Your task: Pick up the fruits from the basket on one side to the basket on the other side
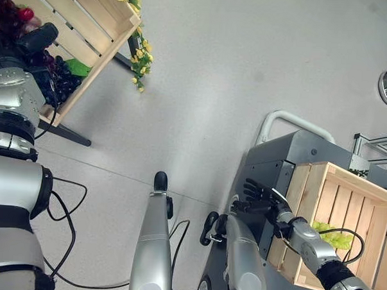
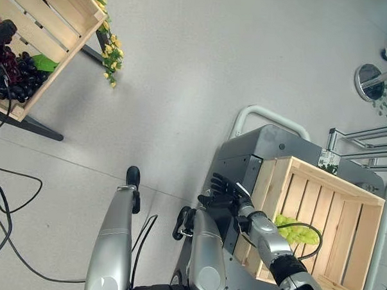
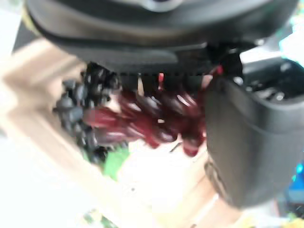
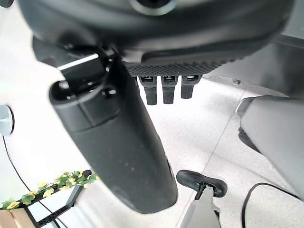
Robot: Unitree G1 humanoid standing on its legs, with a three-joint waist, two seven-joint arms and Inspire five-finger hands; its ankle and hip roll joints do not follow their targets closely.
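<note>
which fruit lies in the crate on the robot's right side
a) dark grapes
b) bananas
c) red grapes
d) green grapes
d: a bunch of green grapes lies on the floor of the right crate; the red grapes are in the left hand and the dark grapes are in the left crate. The right hand holds nothing.

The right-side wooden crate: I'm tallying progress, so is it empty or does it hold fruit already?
Not empty. The right crate holds a bunch of green grapes on its floor. The right hand hangs outside it, open and holding nothing.
</note>
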